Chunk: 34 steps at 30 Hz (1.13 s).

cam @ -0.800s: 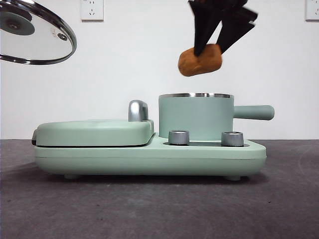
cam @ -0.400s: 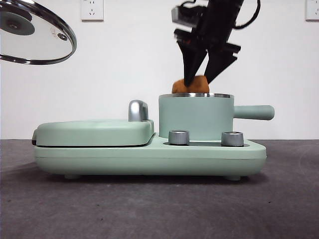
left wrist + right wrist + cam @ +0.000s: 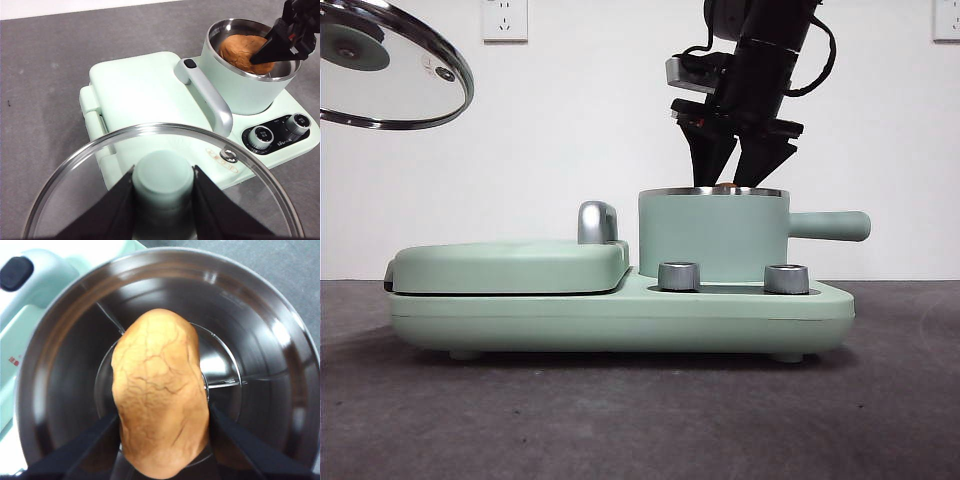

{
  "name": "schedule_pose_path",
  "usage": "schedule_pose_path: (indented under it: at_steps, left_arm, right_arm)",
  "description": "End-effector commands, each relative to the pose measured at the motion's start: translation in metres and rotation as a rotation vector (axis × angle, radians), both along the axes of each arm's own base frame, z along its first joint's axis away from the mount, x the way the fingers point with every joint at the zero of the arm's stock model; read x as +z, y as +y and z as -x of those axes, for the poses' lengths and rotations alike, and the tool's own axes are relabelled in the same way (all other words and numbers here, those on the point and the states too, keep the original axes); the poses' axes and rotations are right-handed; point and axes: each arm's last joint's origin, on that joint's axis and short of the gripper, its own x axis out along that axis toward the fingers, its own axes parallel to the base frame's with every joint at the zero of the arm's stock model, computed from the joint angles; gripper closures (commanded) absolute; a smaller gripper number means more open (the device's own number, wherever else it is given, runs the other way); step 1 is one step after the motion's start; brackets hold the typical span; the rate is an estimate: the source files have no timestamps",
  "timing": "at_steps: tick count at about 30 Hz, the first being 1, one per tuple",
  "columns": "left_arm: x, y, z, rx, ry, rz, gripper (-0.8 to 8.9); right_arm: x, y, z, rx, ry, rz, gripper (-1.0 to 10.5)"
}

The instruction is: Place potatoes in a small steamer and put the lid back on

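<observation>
The grey tabletop [image 3: 620,420] carries a long mint-green cooker [image 3: 620,310], and that is the biggest thing here. Its flat hinged cover [image 3: 510,265] lies closed on one side, with a silver handle [image 3: 597,221] at the edge nearest the pot. Two steel knobs [image 3: 679,276] sit on the cooker's front, just below the steamer.

The steamer [image 3: 712,235] stands upright on the cooker's other end, its straight green handle [image 3: 830,226] pointing away from the cover. It is open on top.

The lid [image 3: 390,65] hangs high in the air, tilted, well apart from the steamer and off to the cover's side. The left gripper [image 3: 163,200] has its jaws pinching the lid's green knob [image 3: 163,176].

The right gripper [image 3: 732,170] reaches down from above, its jaw tips dipping at the steamer's rim. Its jaws are pressed to either side of the potato [image 3: 161,390], which sits lengthwise down inside the steel bowl; from the front only a sliver of it peeks over the rim. Whether it touches the bottom I cannot tell
</observation>
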Motion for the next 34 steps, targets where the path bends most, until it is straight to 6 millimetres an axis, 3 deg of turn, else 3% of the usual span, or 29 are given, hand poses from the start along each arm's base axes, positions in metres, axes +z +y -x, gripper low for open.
schedule_pose_path:
  at_steps: [1,5,7,11,14,18,21,28,34]
  left_arm:
    - [0.006,0.0,0.0,-0.004,-0.041,0.003,8.04]
    - [0.006,0.0,-0.001,-0.004,-0.041,0.004,8.04]
    - [0.006,0.0,-0.001,-0.004,-0.042,0.004,8.04]
    - [0.007,0.0,-0.001,-0.005,-0.051,0.008,8.04]
    - [0.007,0.0,-0.001,-0.005,-0.05,0.008,8.04]
    - [0.008,-0.003,-0.001,-0.018,-0.059,0.011,8.04]
    - [0.009,-0.005,-0.001,-0.033,-0.076,0.017,8.04]
    - [0.014,-0.02,-0.011,-0.091,-0.155,0.047,8.04]
    - [0.014,-0.042,-0.031,-0.152,-0.23,0.083,8.04]
  right_arm:
    - [-0.005,0.005,-0.006,0.003,0.003,0.005,6.1]
    - [0.004,0.001,-0.003,0.0,-0.017,-0.009,6.0]
    - [0.027,-0.007,0.008,-0.012,-0.05,-0.037,6.0]
    - [0.088,-0.039,0.051,-0.04,-0.187,-0.109,6.1]
    - [0.106,-0.064,0.09,-0.071,-0.296,-0.214,6.4]
    - [0.1,-0.088,0.145,-0.084,-0.396,-0.259,6.4]
    - [0.092,-0.096,0.168,-0.083,-0.422,-0.27,6.4]
    - [0.068,-0.11,0.207,-0.104,-0.409,-0.287,6.4]
    - [0.055,-0.119,0.232,-0.119,-0.42,-0.31,6.4]
